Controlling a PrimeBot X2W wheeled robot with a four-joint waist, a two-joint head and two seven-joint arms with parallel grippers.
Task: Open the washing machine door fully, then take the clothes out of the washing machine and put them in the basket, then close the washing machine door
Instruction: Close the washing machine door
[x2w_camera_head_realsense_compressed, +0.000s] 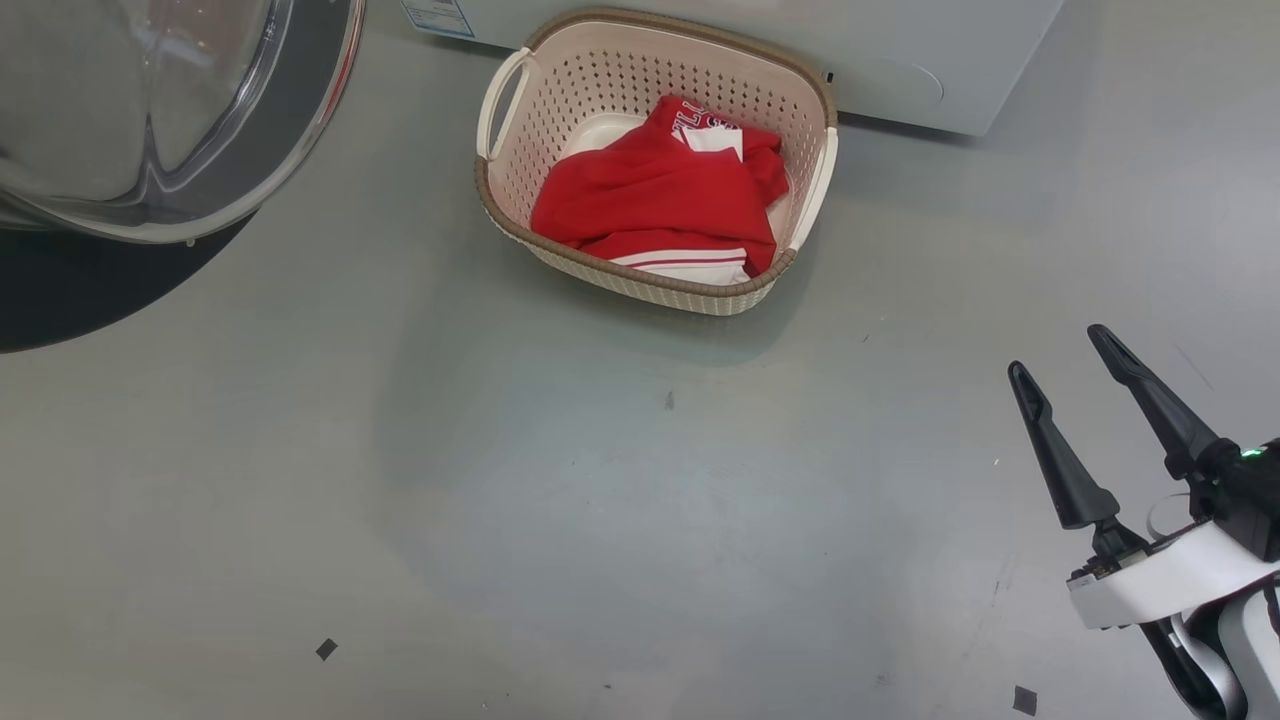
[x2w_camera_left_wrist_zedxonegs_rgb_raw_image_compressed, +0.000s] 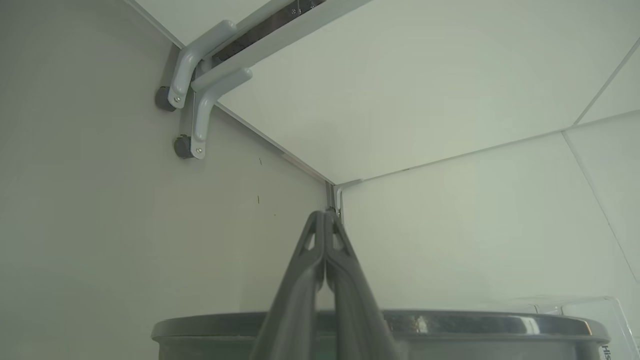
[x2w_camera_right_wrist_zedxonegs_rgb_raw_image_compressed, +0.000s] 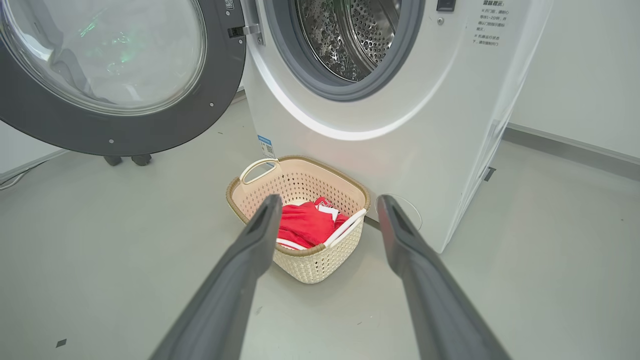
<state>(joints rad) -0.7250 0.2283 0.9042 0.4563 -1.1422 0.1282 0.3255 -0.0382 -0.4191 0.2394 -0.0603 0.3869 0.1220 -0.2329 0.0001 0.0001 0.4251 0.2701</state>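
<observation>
One cream basket (x2w_camera_head_realsense_compressed: 655, 290) stands on the floor (x2w_camera_head_realsense_compressed: 500, 500) before the washing machine (x2w_camera_right_wrist_zedxonegs_rgb_raw_image_compressed: 400, 150), red clothes (x2w_camera_head_realsense_compressed: 650, 195) bunched inside, their number unclear. The single washing machine door (x2w_camera_right_wrist_zedxonegs_rgb_raw_image_compressed: 150, 125) hangs wide open. The right gripper (x2w_camera_head_realsense_compressed: 1058, 350) gapes empty, while the left gripper (x2w_camera_left_wrist_zedxonegs_rgb_raw_image_compressed: 325, 216) is pressed closed on nothing.

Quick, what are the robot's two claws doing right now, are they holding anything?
Left gripper: shut, nothing between its fingers.
Right gripper: open, empty.
</observation>
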